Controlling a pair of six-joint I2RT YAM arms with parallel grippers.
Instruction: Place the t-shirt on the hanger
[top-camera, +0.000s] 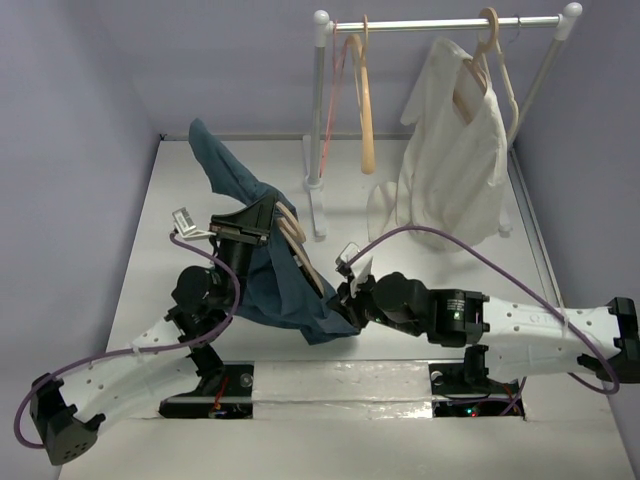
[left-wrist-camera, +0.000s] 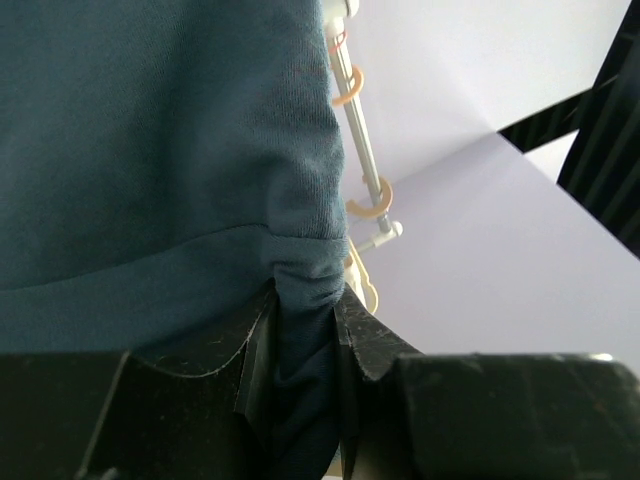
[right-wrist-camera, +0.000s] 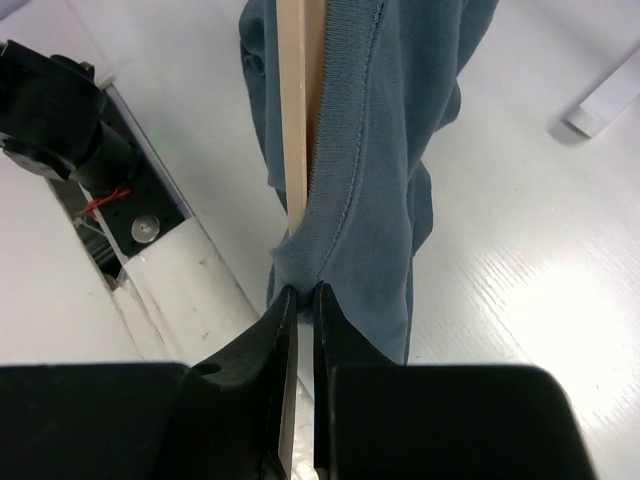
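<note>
You have the t-shirt (top-camera: 275, 285) gathered in a dark bunch over the tabletop (top-camera: 170, 180), a little to the 9 o'clock side of its middle, with one loose end standing up toward 11 o'clock. The hanger (top-camera: 291, 226) is inside it. From overhead, its pale curved top pokes out at the t-shirt's 12 o'clock edge, just beside your left jaws. In the right wrist view, one flat arm of the hanger runs down inside the cloth beside a stitched seam. Your left jaws come in from the t-shirt's 9 o'clock side and pinch a thick fold of it; the cloth puckers where it passes between them and fills the gap. Your right jaws meet the t-shirt at its 4 o'clock corner, near the arm bases, and stand pressed almost together with only a thin slit left. The cloth wrinkles tight at their tips, so they pinch the t-shirt there, though you cannot tell whether the hanger's end is caught in the same grip. You also cannot tell whether the lowest fold touches the tabletop. At 12 to 1 o'clock, well apart from the t-shirt, the clothes rack (top-camera: 440, 22) carries a yellow-orange hanger (top-camera: 366, 130) and a cream-white garment (top-camera: 455, 170).
</note>
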